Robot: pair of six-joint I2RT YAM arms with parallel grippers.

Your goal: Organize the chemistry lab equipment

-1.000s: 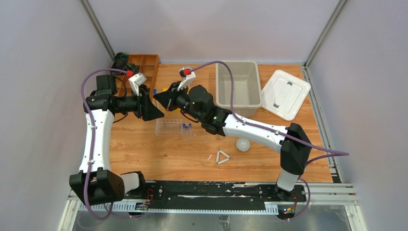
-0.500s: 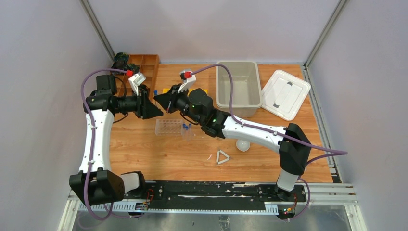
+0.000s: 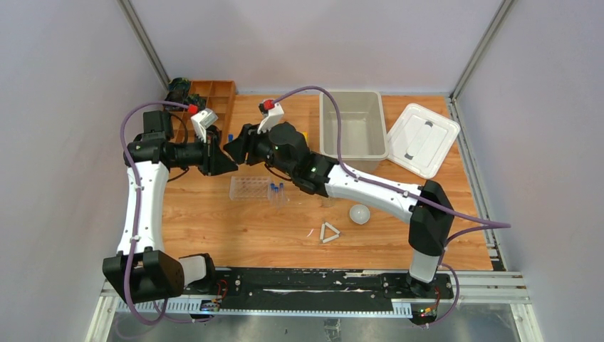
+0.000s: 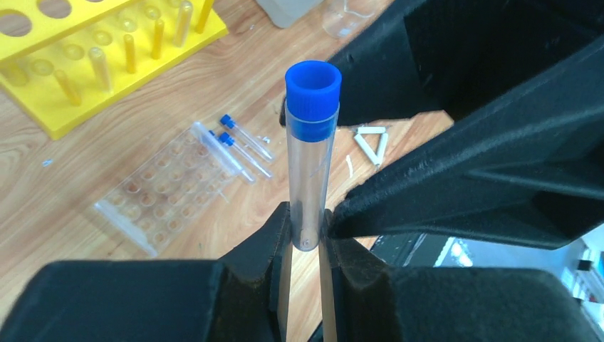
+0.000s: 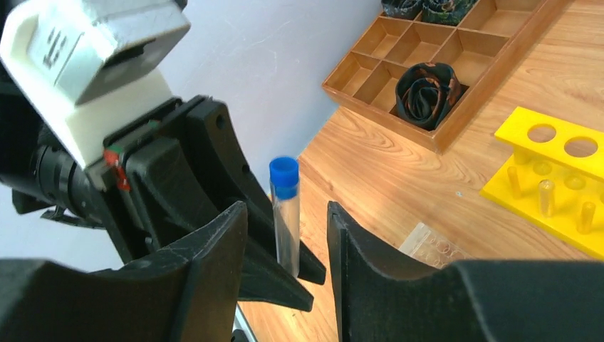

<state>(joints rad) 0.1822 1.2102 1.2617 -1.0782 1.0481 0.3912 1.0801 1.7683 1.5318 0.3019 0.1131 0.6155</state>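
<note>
Top external: left fingers and right fingers are met tip to tip above the surface, behind the clear rack. White dish and triangle are laid nearer the bases.

Left wrist: blue-capped tube is clamped upright at its base by the left fingers; the right side is blocked by the right fingers.

Right wrist: right fingers are parted either side of the tube, untouching; wooden tray is seen beyond.

Tube rack left of dish, triangle in front between them
</note>
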